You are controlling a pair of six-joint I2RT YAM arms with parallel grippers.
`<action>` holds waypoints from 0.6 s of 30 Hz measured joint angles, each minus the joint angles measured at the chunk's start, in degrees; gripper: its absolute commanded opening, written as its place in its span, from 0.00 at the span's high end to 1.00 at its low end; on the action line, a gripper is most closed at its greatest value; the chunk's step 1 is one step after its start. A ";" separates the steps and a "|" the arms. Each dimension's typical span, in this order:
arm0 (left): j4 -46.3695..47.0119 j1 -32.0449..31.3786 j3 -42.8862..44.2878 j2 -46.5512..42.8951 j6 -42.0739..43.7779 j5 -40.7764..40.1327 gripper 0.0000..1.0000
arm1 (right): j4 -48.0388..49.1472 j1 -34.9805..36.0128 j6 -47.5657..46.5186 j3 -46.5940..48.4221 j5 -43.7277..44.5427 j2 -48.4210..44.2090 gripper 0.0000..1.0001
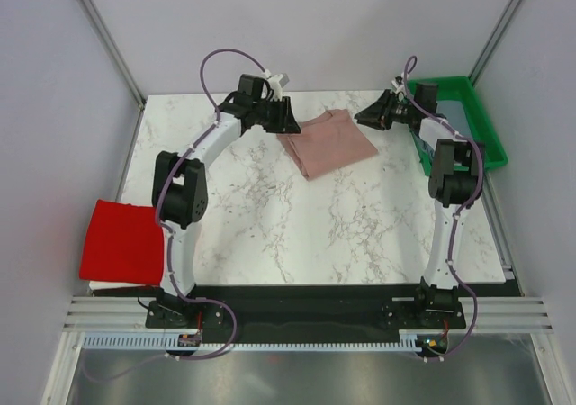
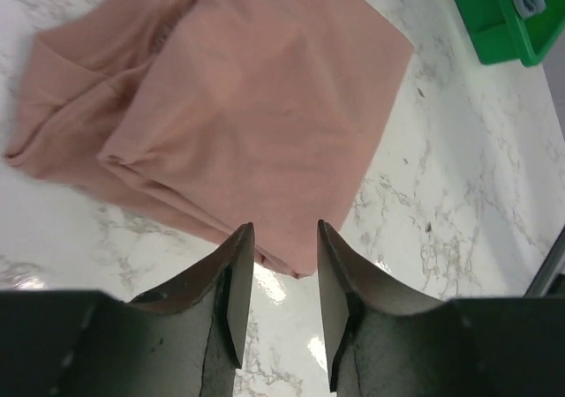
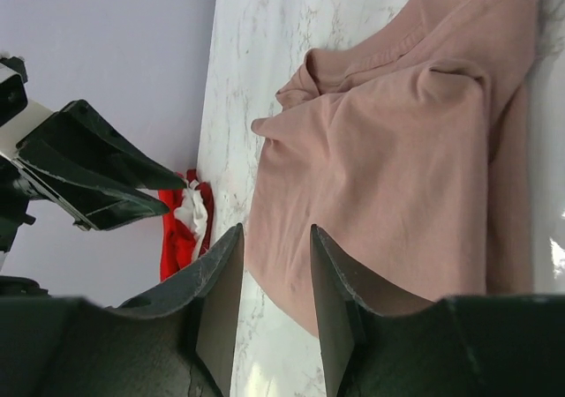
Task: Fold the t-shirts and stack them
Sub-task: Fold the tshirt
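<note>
Top external view: the folded dusty-pink t-shirt [image 1: 326, 142] lies toward 12 o'clock on the marble table [image 1: 297, 234], with the left gripper [image 1: 277, 117] at its 9 o'clock and the right gripper [image 1: 373, 114] at its 3 o'clock. Both wrist views show the fingers spread with nothing pinched between them, tips near the shirt's edge. The red t-shirt [image 1: 121, 240] rests at the table's 8 o'clock corner, and the green tray [image 1: 489, 126] sits at 2 o'clock.

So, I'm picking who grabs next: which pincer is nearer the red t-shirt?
Left. The left pincer is at the pink t-shirt, on the side toward the red t-shirt; the right pincer is beyond the pink one, near the green tray.
</note>
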 measured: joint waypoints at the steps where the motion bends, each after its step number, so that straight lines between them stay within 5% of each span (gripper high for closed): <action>1: 0.04 -0.33 0.00 0.76 0.00 1.46 0.60 | 0.11 0.39 0.00 0.00 -0.15 0.17 0.57; 18: 0.72 -4.72 -1.60 11.17 -1.57 8.96 0.65 | -4.28 3.15 -5.55 -4.68 0.44 5.51 0.62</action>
